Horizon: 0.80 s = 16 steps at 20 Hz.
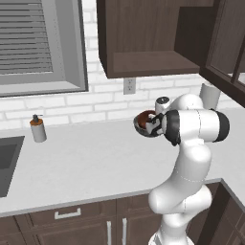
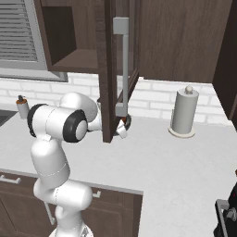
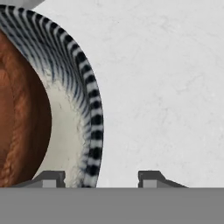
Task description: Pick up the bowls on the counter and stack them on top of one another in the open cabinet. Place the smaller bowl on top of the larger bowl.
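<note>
We are seeing the gripper (image 3: 97, 177) low in the hand view, its two dark fingertips (image 3: 50, 178) poking up at the bottom edge, one left of centre and one right of centre. The larger bowl (image 3: 85, 92), with a dark striped rim and pale inside, is filling the left side of that view, and its rim is running down between the two tips. The left tip is sitting over the bowl's pale inside, the right tip over bare counter (image 3: 166, 78). The smaller bowl (image 3: 22, 113), reddish-brown, is lying inside the larger one at the far left of that frame. The jaws are standing apart on either side of the rim; we cannot tell whether they are pressing on it.

In the left base view we are seeing the stacked bowls (image 1: 146, 122) at frame centre, just left of the white arm's wrist, above the counter (image 1: 86, 162). The open cabinet (image 1: 148, 62) is sitting at the upper centre, well above them. In the right base view the cabinet door (image 2: 115, 69) is covering most of the hand.
</note>
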Tool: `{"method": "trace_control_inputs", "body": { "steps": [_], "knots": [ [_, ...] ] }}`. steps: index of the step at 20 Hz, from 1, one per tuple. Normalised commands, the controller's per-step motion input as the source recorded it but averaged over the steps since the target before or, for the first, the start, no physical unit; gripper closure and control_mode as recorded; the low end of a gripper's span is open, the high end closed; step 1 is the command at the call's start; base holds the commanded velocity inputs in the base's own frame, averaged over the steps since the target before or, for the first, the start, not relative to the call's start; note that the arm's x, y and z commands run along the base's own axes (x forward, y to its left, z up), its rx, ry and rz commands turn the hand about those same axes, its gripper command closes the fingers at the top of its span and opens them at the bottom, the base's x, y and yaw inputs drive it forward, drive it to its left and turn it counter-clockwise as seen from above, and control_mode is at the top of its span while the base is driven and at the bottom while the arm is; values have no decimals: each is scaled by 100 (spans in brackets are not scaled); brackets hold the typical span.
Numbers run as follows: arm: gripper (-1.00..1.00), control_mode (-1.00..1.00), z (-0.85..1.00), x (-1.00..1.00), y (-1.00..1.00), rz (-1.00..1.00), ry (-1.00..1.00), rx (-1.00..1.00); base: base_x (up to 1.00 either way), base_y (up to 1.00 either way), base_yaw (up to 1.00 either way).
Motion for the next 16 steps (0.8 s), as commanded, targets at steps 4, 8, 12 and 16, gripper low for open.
{"method": "trace_control_inputs", "body": {
  "steps": [4, 8, 12, 16],
  "knots": [
    [100, -100, 0, -1, 0, 0, 0, 0, 0, 0, 0],
    [100, -100, 0, -9, 0, 0, 0, 0, 0, 0, 0],
    [100, -100, 0, -35, 0, 0, -2, 2, 0, 0, 0],
    [100, -100, 10, -90, 0, 3, -9, 8, 0, 0, 0]
  ]
}}
